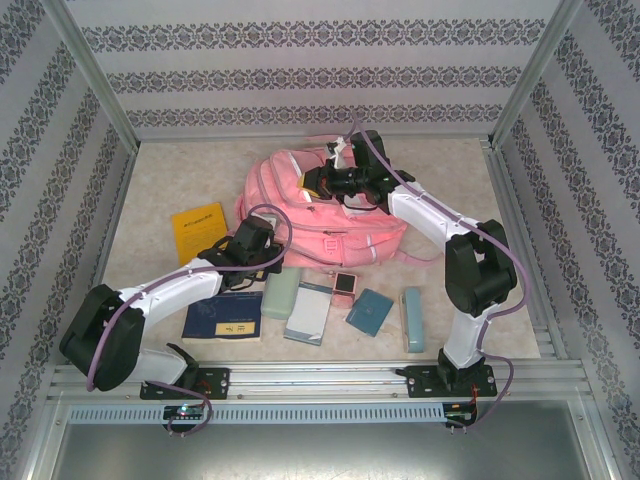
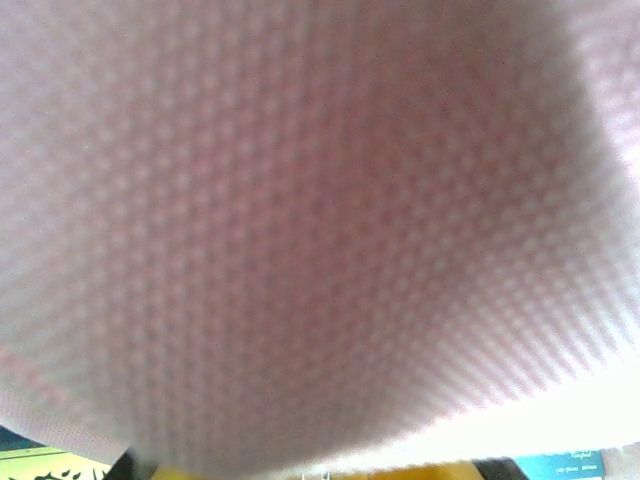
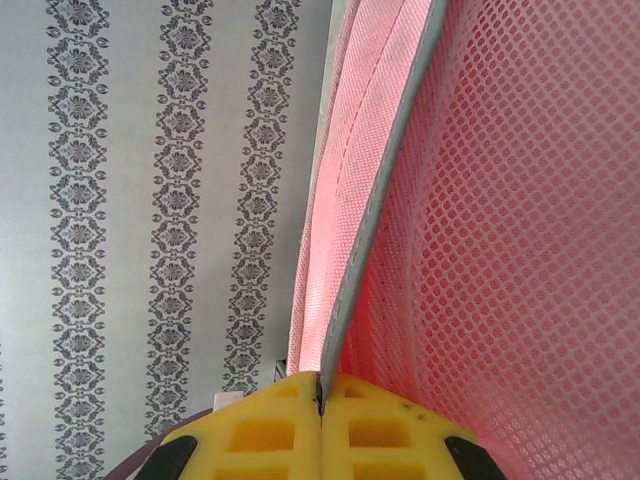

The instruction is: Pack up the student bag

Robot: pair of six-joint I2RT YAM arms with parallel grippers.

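The student bag point(image 1: 300, 215) lies flat on the table point(image 1: 160, 175), just far of centre, its broad side running left to right and its straps towards the far wall. The right gripper point(image 3: 320, 388) is at the bag's far top edge, yellow pads point(image 3: 270, 420) pressed together on a grey-edged pink band of the bag, with pink mesh rising to the right of it and the patterned wall point(image 3: 140, 200) on the left. The left gripper point(image 1: 262, 248) sits at the bag's near-left edge; its own camera looks into blurred pink fabric close against the lens, so I cannot tell whether those fingers are clenched or released. The things to pack lie in a row near of the bag, between it and the arm bases: a yellow booklet point(image 1: 198, 228) at the left, a dark blue book point(image 1: 225, 318), a pale green case point(image 1: 280, 292), a white notebook point(image 1: 310, 312), a small pink device point(image 1: 345, 287), a teal booklet point(image 1: 370, 312) and a teal pencil case point(image 1: 411, 320). The left arm is nearer most of them, and its forearm crosses over the blue book. Judging from this, the bag's mouth needs lifting apart before anything goes in
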